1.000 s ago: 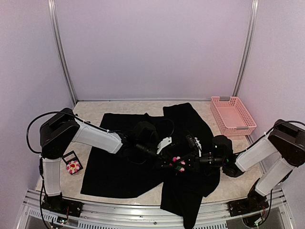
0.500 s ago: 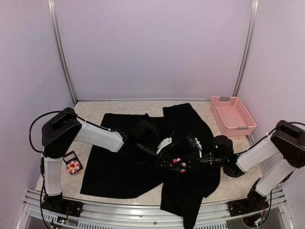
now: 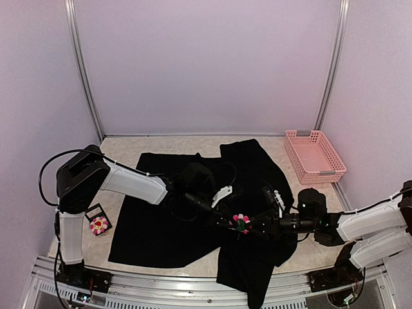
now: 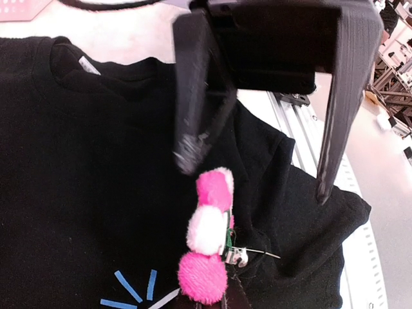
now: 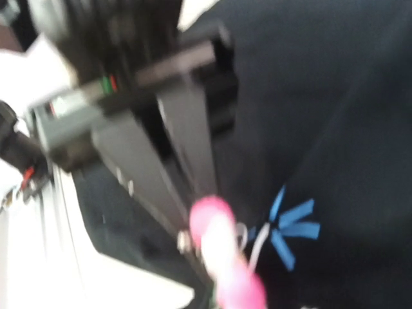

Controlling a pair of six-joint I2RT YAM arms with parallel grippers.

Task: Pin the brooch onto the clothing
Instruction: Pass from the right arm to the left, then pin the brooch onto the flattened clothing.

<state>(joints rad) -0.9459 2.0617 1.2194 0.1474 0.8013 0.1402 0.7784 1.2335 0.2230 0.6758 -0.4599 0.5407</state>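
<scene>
Left wrist | right claw apart | left claw clamps brooch (image 4: 206,257) (likely soft, light; hold the rim) | shirt (image 4: 77,193) limp

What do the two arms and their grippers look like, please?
The left arm and right arm have white links between bulky black joints; a thin black cable loops off the left one. The left gripper has two long, flat, tapering black fingers.

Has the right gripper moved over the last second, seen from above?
Yes. The right gripper has drawn back rightward and slightly nearer, its wrist farther from the pink basket.
</scene>
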